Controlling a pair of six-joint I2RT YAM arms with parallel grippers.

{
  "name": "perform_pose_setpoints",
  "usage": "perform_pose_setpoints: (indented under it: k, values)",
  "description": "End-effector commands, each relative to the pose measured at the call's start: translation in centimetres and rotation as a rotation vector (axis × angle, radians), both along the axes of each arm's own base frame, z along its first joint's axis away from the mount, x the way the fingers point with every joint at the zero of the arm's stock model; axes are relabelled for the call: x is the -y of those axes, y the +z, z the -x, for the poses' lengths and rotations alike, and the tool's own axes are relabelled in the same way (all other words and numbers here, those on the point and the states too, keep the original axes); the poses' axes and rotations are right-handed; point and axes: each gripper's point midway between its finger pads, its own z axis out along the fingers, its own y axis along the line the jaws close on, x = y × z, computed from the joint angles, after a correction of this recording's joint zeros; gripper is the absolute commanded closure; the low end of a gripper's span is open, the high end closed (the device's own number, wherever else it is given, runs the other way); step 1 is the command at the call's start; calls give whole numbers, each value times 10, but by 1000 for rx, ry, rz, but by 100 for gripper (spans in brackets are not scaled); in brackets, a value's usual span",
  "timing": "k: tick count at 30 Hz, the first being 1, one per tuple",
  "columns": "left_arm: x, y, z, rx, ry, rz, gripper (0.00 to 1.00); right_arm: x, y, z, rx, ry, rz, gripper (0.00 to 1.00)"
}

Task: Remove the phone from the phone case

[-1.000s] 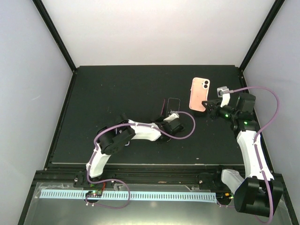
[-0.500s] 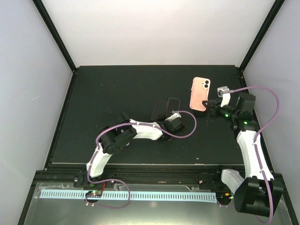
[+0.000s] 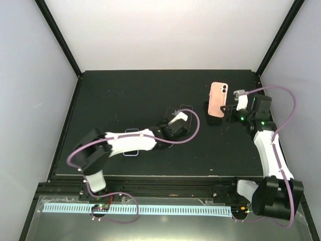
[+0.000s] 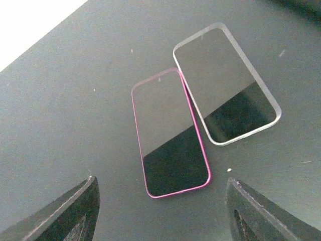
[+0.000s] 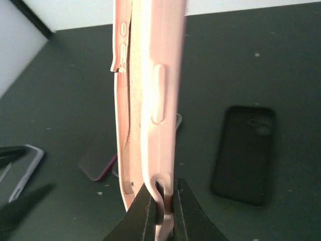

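Now | right gripper (image 5: 160,202) pinches phone case (image 5: 156,75) edge; left gripper (image 4: 163,213) spread

Salmon-pink phone case (image 3: 218,96) upright, held off table, camera cutout topmost.

one salmon-pink phone case (image 3: 218,98). one black phone case (image 5: 244,153) lying on the surface (image 3: 125,95). two flat dark slabs there: one magenta-edged slab (image 4: 170,135), one silver-edged slab (image 4: 225,85). a pale rectangular outline (image 3: 130,154) under the left arm (image 3: 135,141) may be a third; unclear. two arms in all, counting the right arm (image 3: 268,150).
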Motion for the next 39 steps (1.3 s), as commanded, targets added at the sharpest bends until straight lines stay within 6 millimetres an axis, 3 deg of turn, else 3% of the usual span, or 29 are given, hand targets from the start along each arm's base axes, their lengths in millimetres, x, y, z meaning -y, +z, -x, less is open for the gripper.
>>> perform_pose_setpoints:
  k: [1,5,9,11,15,17,21,28,35,39]
  values:
    - [-1,47,32,-111,-53,246,30,32,-6,-22,-69,-80,187,99]
    - [-3,89,72,-208,-179,409,30,54,-41,-33,-253,-29,332,99]
    - [-16,115,98,-211,-290,493,28,96,-63,-50,-451,0,329,98]
    - [-21,110,108,-232,-313,497,28,111,-80,-53,-550,37,313,98]
    - [-30,78,124,-323,-314,491,28,129,-103,-60,-676,54,294,99]
    - [-36,56,132,-364,-303,489,28,129,-109,-63,-706,63,272,99]
    - [-44,34,140,-403,-278,499,28,123,-124,-67,-775,79,200,99]
    - [-44,38,137,-383,-276,519,28,123,-154,-80,-847,57,144,99]
    - [-42,39,137,-384,-274,528,28,119,-164,-99,-861,49,69,99]
    - [-42,37,135,-382,-267,526,28,110,-177,-100,-915,82,28,99]
